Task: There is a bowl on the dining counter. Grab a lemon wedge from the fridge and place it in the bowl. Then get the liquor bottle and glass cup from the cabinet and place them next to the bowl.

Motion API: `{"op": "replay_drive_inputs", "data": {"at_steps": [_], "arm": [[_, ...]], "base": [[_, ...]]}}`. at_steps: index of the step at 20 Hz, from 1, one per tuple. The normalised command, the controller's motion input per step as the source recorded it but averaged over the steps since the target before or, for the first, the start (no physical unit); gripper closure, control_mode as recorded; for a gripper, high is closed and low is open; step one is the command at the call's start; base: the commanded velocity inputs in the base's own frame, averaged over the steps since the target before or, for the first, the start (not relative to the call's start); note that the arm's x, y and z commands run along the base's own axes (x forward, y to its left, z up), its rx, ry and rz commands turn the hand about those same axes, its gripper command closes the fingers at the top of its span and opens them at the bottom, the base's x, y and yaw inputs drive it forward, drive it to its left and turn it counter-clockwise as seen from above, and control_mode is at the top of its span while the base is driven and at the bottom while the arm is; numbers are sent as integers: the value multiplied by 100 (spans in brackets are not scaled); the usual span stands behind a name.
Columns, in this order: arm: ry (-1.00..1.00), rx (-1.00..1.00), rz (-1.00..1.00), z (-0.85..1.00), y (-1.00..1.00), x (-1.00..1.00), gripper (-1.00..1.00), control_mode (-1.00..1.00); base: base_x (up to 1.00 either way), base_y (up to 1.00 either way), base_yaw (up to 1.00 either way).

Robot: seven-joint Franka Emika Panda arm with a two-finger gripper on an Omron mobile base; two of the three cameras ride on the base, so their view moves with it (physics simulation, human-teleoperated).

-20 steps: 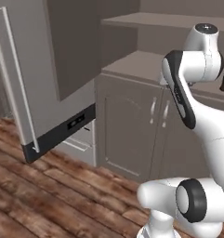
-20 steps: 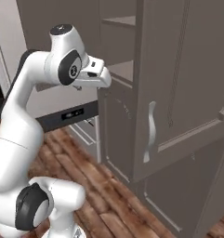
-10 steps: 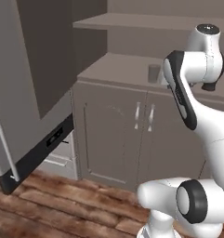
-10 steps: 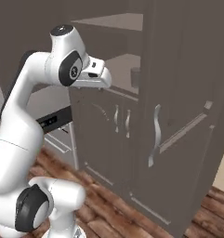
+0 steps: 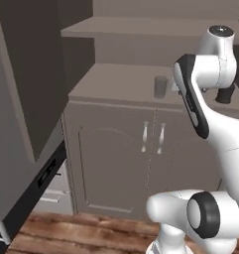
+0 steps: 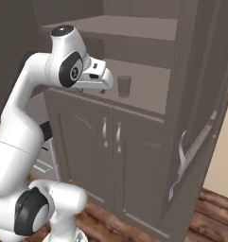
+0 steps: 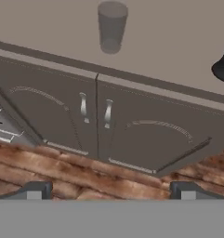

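Your arm faces the open cabinet (image 5: pixel 116 144), where the glass cup (image 7: pixel 112 27) stands upright on the middle shelf, its long axis vertical and its mouth pointing up. The liquor bottle (image 5: pixel 225 95) sits well apart from it along the same shelf, a dark rounded body partly hidden behind your arm. Your pincer (image 7: pixel 108 189) is spread wide and holds nothing, hovering in front of the lower doors. Expect the cup to be light, rigid, slick and breakable, so you should probably close across its mid-wall from the side. The bottle looks heavier and just as slippery; whether neck or body suits better, you cannot tell from here.
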Motion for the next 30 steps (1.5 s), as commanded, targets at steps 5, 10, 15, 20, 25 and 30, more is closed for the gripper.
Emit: {"op": "replay_drive_inputs", "data": {"at_steps": [5, 10, 15, 20, 25, 30], "arm": [[0, 0, 0, 0, 0, 0, -100, 100], [0, 0, 0, 0, 0, 0, -100, 100], [0, 0, 0, 0, 0, 0, -100, 100], [0, 0, 0, 0, 0, 0, -100, 100], [0, 0, 0, 0, 0, 0, -100, 100], [0, 0, 0, 0, 0, 0, -100, 100]], "base": [[66, 10, -29], [48, 31, -22], [60, 22, -19], [69, 2, -16], [26, 14, -4], [-12, 29, 0]]}}
